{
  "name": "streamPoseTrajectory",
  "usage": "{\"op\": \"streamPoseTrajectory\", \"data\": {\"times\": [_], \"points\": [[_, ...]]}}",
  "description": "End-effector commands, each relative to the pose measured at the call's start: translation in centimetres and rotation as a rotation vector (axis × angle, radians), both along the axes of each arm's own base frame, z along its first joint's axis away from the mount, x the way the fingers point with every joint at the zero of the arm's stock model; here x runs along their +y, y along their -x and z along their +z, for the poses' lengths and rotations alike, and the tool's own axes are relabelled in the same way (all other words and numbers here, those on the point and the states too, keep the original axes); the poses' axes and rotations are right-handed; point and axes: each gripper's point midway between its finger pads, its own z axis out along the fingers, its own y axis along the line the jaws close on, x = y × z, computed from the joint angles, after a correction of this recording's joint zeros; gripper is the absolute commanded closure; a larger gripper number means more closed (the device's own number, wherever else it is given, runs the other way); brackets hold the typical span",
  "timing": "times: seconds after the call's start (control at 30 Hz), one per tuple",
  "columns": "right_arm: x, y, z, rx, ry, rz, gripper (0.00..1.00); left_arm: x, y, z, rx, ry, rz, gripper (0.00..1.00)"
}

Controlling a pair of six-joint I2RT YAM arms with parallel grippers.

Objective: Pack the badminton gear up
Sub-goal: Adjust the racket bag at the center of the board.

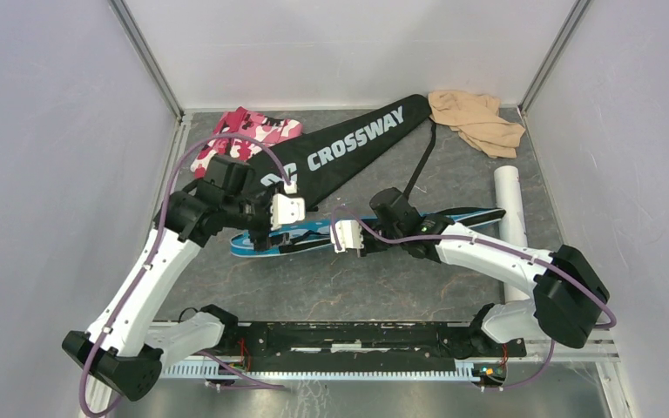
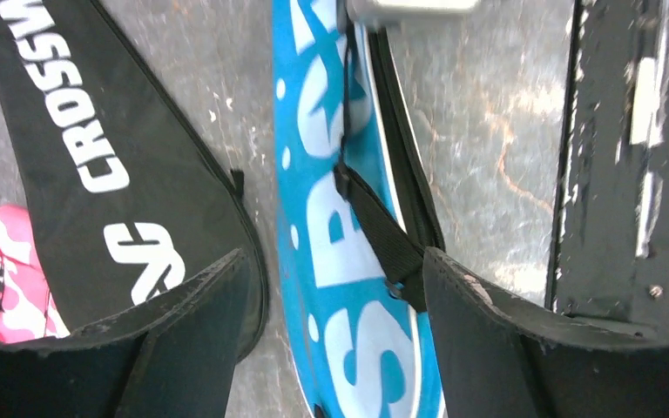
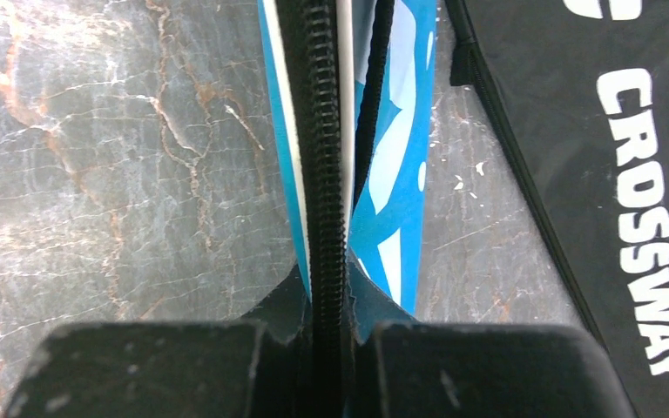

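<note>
Lying crosswise, the blue cover (image 1: pixel 309 231) tapers rightward.

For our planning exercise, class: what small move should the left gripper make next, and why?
Probably lower the left gripper and close on the blue cover: its jaws stand open over the black strap, while the right gripper pinches the zipper edge.

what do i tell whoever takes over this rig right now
Left gripper: open, hovers over the blue SPORT cover, holds nothing.
Right gripper: shut on that cover's zipper edge.
Black CROSSWAY cover lies flat behind the blue one. White tube lies loose at the right. No rackets or shuttlecocks in view.
Done: cannot tell what is already inside the covers.
Left: pack the tube and check both covers.
</note>
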Motion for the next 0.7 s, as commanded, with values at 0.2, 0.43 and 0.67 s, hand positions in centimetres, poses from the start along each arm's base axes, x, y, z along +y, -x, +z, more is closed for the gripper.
{"op": "streamPoseTrajectory", "data": {"times": [0.2, 0.43, 0.67], "points": [[1.0, 0.7, 1.3, 0.094, -0.025, 0.002, 1.0, -4.1, 2.5, 4.3, 0.258, 0.226, -0.068, 0.26], [1.6, 0.9, 2.3, 0.116, -0.058, 0.0, 1.0, -3.6, 4.4, 1.7, 0.333, 0.174, -0.15, 0.32], [1.5, 1.0, 2.4, 0.12, -0.06, -0.005, 1.0, -3.3, 4.3, -0.7, 0.352, 0.125, -0.174, 0.3]]}}
